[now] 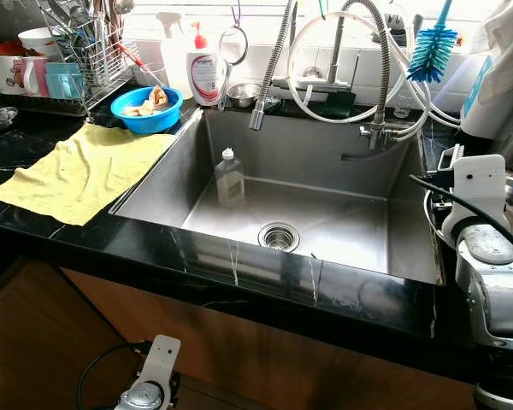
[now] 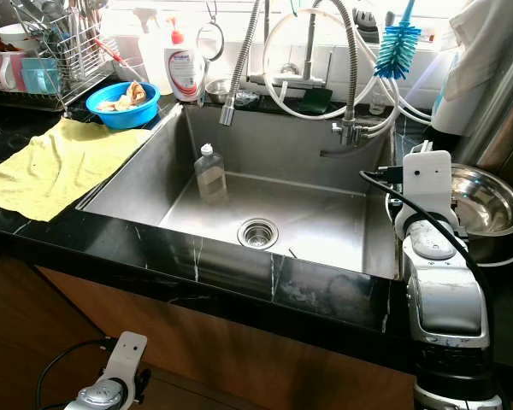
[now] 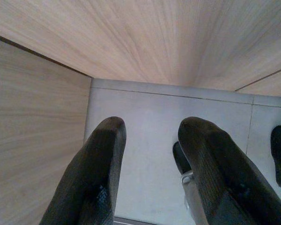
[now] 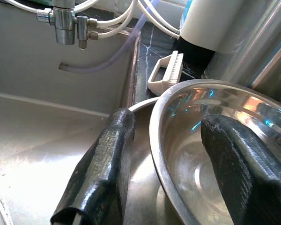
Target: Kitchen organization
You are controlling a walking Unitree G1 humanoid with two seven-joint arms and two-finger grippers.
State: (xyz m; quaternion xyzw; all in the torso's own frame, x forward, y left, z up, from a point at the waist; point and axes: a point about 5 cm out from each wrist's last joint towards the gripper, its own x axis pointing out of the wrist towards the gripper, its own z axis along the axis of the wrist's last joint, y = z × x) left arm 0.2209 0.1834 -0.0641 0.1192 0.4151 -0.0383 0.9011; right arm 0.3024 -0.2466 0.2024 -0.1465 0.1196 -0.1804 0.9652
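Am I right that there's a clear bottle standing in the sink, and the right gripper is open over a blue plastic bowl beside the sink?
Not quite. The clear bottle does stand in the sink, and the right gripper is open, but the bowl it hovers over is a steel bowl, not blue plastic. The right wrist view shows its shiny rim between the fingers. The blue bowl sits across the sink by the dish rack.

Right pincer (image 4: 171,164) gapes astride the steel bowl's (image 4: 196,164) rim.

Home kitchen, steel sink (image 1: 197,162), dish rack (image 1: 85,51), black counter (image 1: 154,248)
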